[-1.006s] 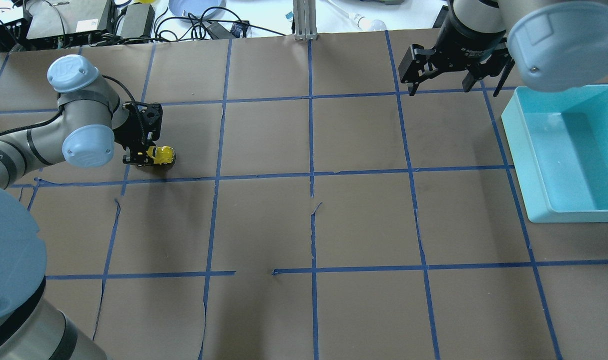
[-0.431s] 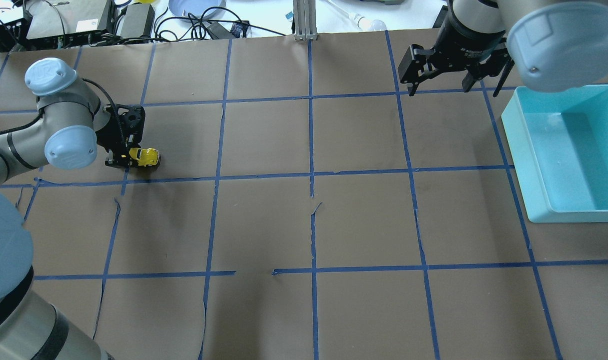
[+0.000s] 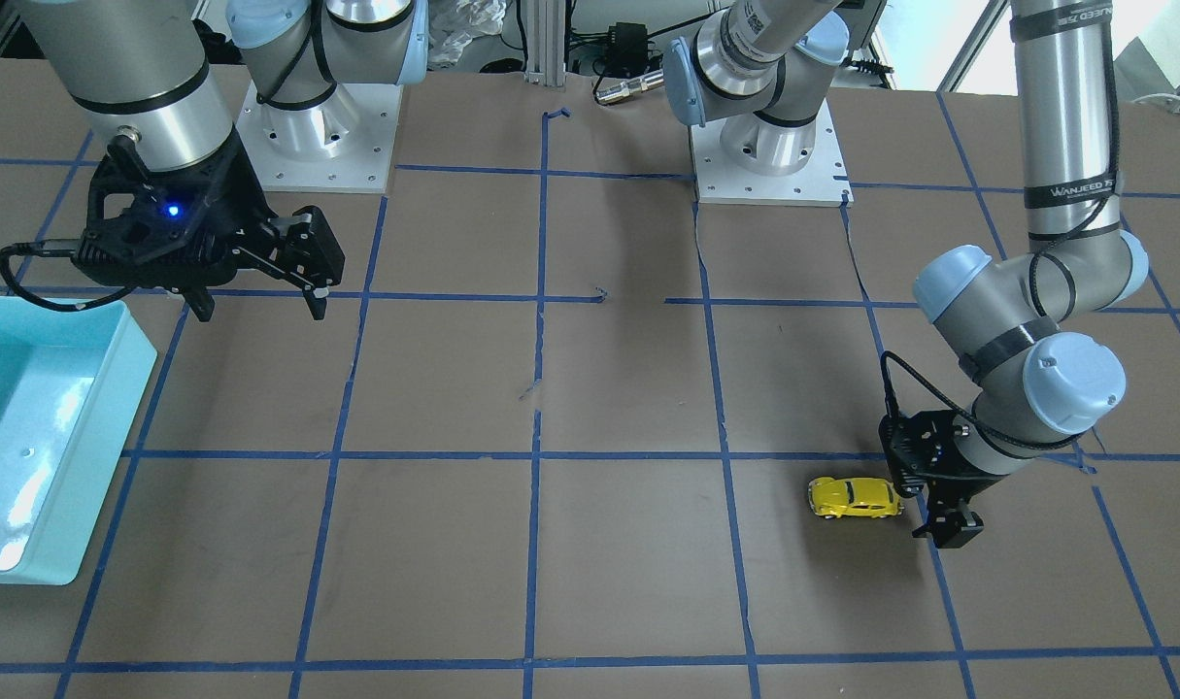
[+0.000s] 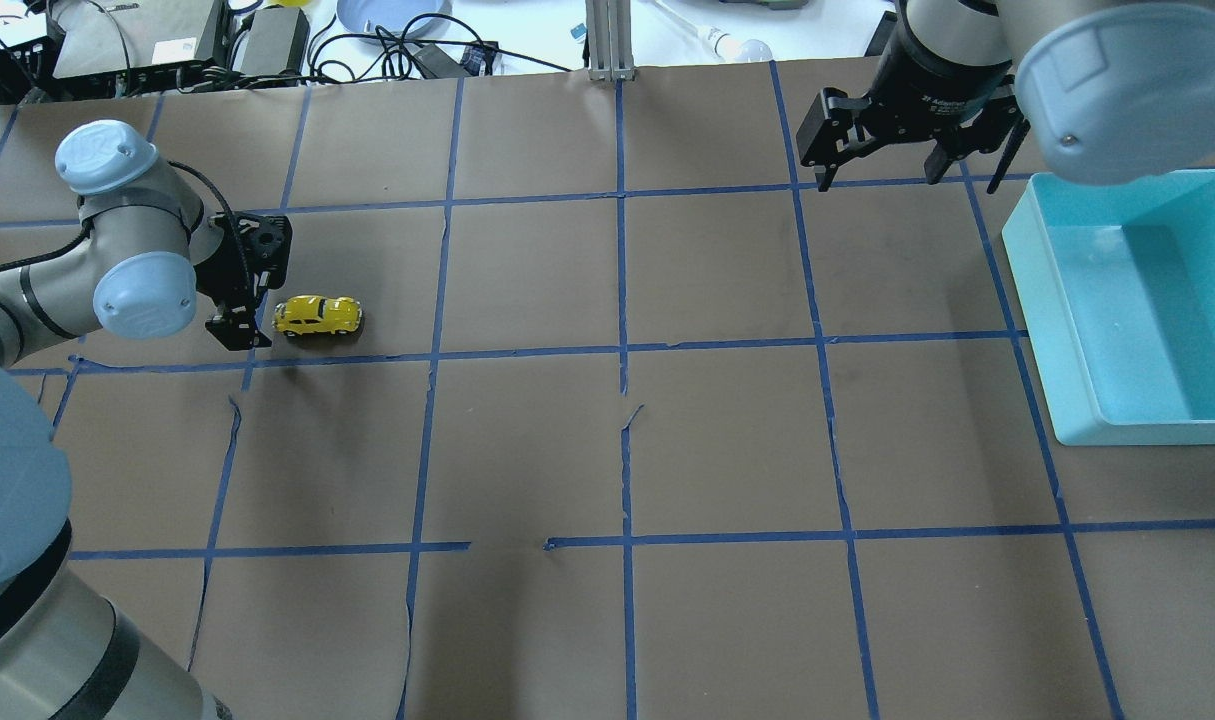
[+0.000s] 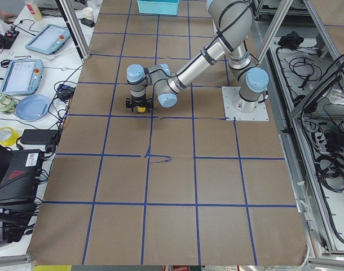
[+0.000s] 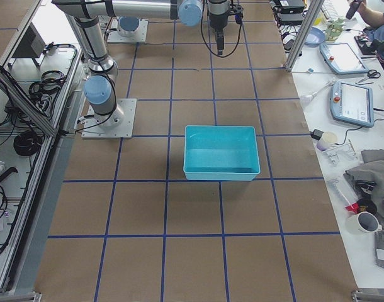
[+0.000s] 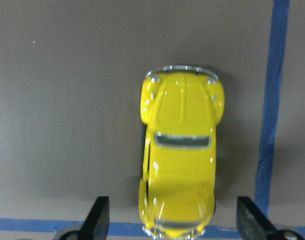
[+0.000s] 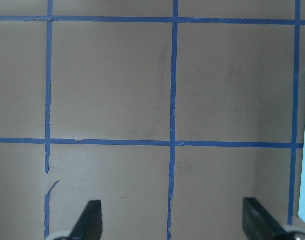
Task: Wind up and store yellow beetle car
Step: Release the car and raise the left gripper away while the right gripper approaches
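The yellow beetle car [image 4: 317, 316] stands on its wheels on the brown table, free of any grip. It also shows in the front view [image 3: 854, 497] and the left wrist view [image 7: 180, 155]. My left gripper [image 4: 242, 322] is open, low over the table just left of the car. In the left wrist view its fingertips [image 7: 98, 216] stand apart on either side of the car's near end without touching it. My right gripper [image 4: 882, 170] is open and empty, held high at the far right, also seen in the front view [image 3: 259, 303].
A turquoise bin [image 4: 1042, 300] stands at the table's right edge, near my right gripper; it looks empty [image 6: 220, 175]. Blue tape lines grid the brown paper [image 4: 622, 350]. Cables and boxes lie beyond the far edge.
My left gripper dragged the car to the left, then opened and let it go. The car now sits a little to the right of the fingers. The right arm has not moved.
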`<action>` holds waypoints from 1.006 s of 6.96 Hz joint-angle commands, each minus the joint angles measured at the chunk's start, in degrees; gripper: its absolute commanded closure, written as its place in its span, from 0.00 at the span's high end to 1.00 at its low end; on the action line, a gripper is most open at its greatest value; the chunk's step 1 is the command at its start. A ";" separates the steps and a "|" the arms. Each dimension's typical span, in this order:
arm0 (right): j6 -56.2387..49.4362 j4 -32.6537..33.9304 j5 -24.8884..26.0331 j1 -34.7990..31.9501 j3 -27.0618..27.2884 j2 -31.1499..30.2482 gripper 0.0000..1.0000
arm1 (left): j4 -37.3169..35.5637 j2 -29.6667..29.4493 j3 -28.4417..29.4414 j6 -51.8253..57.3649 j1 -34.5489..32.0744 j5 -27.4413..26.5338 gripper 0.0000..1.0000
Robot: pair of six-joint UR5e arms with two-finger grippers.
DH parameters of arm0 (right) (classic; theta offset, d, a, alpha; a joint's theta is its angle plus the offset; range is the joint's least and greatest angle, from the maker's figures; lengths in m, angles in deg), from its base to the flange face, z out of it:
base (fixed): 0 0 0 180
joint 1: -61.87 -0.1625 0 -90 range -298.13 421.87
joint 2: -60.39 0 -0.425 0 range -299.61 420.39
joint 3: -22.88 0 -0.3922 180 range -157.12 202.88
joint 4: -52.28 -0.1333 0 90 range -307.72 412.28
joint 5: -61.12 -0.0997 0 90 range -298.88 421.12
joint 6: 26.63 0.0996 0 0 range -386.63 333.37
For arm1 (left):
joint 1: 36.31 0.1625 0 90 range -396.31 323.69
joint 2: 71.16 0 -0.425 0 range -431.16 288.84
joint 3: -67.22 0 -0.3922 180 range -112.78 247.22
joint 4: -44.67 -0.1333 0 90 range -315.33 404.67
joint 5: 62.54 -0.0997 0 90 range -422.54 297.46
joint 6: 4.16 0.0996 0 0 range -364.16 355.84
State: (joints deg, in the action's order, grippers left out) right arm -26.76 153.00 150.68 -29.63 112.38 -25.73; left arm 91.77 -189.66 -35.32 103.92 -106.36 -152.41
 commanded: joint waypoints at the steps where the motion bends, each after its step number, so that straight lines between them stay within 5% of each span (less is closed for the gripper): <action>1: -0.04 0.00 0.00 0.01 0.06 -0.01 1.00 | 0.61 0.55 0.24 -0.76 -0.52 0.04 0.99; 4: 0.04 0.00 0.00 0.01 0.15 -0.01 1.00 | 8.05 6.85 1.81 -19.57 -10.23 0.75 0.98; 7: 0.04 -0.18 0.00 0.01 0.15 -0.09 1.00 | 23.08 15.02 6.03 -40.75 -15.28 2.75 0.97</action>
State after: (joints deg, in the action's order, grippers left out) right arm -26.74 152.92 150.68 -29.62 112.53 -25.83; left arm 109.38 -178.21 -30.94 72.39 -120.46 -150.83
